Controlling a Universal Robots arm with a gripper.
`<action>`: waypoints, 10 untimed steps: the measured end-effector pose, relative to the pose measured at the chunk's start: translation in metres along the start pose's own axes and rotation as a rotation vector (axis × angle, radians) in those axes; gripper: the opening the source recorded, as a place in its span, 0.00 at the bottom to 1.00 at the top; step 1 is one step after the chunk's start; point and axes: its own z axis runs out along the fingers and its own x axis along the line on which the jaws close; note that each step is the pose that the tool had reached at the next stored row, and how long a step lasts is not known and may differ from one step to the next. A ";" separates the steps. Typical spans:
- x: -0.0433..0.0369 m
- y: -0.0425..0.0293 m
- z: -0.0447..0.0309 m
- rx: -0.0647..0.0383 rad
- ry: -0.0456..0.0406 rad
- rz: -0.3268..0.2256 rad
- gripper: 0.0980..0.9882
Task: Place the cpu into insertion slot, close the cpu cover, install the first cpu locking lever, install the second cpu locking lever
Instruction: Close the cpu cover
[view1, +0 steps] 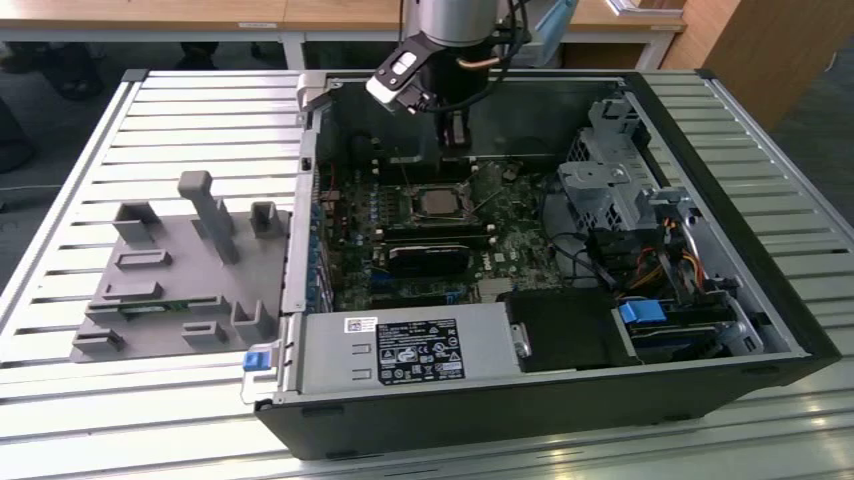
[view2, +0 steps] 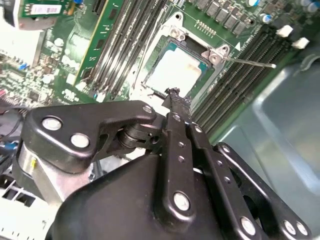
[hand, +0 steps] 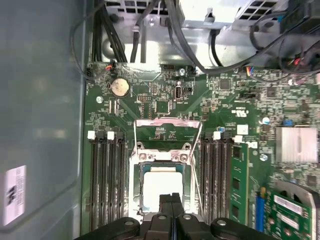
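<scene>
As far as I can make out, the gripper (view1: 458, 140) is clenched with nothing in it. In both wrist views the two black fingers (hand: 166, 202) sit pressed flat against each other. It hangs off the arm in the upper middle of the exterior view, down inside the open pc case (view1: 467, 420), over the back part of the motherboard (view1: 507, 215).

Right by the fingertips is the cpu (hand: 161, 182), lying flat in its socket with the silver top up. In the first wrist view the tips overlap its near edge, but I honestly can't tell if they touch it. In the exterior view the cpu sits near the centre of the frame, a bit below the gripper.

The cpu cover (hand: 167, 122) looks tipped up open at the far side of the socket, with green board visible through its window. In the second wrist view one thin locking lever (view2: 250, 62) pokes out away from the socket corner instead of lying along it. Long memory slots (hand: 107, 185) run on both sides of the socket.

Further out, the power supply (view1: 400, 350) is at the bottom centre of the exterior view. A grey fixture tray (view1: 160, 280) sits on the slatted table (view1: 200, 100) on the exterior view's left.
</scene>
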 end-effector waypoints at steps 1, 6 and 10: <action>-0.0002 0.0001 -0.0036 0.000 0.0001 0.000 0.01; -0.0007 0.0004 -0.0109 0.000 0.0004 0.000 0.01; -0.0048 0.0003 -0.0108 0.000 0.0002 0.000 0.01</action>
